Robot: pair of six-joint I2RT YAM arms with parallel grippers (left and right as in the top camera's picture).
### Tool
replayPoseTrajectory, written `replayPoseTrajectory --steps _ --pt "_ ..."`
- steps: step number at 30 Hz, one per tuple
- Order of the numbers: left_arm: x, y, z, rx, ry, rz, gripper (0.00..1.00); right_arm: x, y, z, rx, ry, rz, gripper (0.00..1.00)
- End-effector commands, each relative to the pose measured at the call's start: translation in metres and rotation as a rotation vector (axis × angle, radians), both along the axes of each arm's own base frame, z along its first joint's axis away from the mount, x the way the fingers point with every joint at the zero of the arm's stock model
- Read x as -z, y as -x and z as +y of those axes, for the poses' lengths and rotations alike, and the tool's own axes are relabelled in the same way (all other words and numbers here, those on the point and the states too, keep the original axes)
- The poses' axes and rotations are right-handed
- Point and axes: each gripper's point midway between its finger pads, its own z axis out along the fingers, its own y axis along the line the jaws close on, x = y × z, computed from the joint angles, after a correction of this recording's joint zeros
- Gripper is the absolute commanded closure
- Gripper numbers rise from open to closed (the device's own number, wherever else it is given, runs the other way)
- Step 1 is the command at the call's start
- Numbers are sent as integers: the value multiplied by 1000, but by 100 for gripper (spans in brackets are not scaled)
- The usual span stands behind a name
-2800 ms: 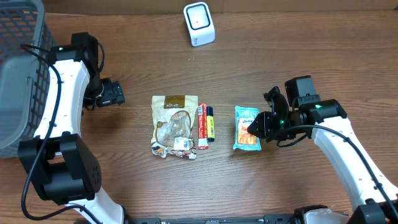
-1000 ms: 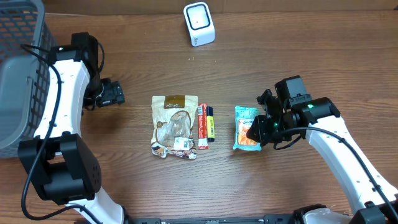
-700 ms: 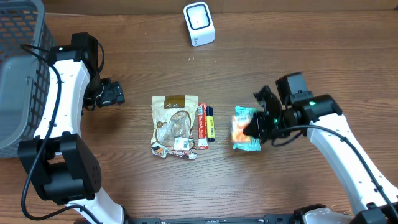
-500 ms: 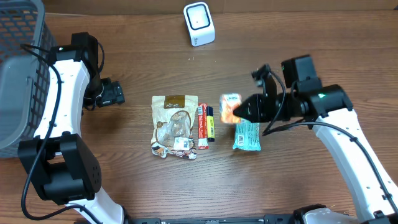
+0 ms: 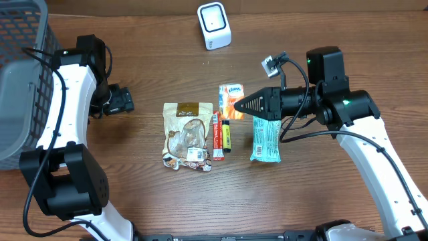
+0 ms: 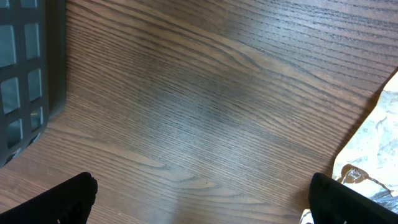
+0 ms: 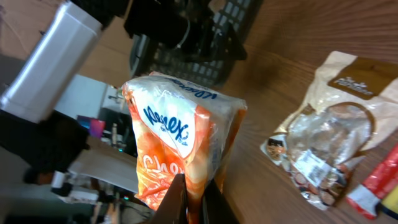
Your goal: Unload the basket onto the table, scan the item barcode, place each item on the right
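My right gripper (image 5: 245,106) is shut on an orange Kleenex tissue pack (image 5: 231,99) and holds it off the table, left of the arm. In the right wrist view the pack (image 7: 180,143) stands upright, its lower edge pinched in the right gripper (image 7: 194,200). The white barcode scanner (image 5: 214,25) sits at the table's far edge, up and to the left of the pack. My left gripper (image 5: 122,100) hovers open at the left side; in its own view the left gripper (image 6: 205,205) has only bare wood between its fingers.
A teal packet (image 5: 266,138) lies under the right arm. A brown snack bag (image 5: 188,134), a red tube (image 5: 217,136) and a yellow-black tube (image 5: 227,132) lie mid-table. A dark mesh basket (image 5: 20,73) stands at the left edge.
The right gripper shut on the orange pack, lifted it off the teal packet and carried it up and left. The left arm stayed put.
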Motion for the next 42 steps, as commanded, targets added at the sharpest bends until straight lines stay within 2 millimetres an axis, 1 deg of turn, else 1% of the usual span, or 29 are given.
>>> replayPoseTrajectory --steps 1,5,10,13,17,42 --pt "-1 -3 -2 21 7 -2 0 -20 3 3 4 -82 145 96" --pt "-1 -3 -2 21 7 -2 0 -42 10 7 -69 -173 171 96" --pt "-1 -3 -2 21 7 -2 0 -61 14 8 -102 -228 283 96" --pt "-1 -3 -2 21 7 -2 0 -74 19 8 -165 -261 255 96" --pt "-1 -3 -2 21 7 -2 0 -89 34 5 -279 -295 234 96" --pt "-1 -3 -2 21 7 -2 0 -90 34 5 -279 -295 229 96"
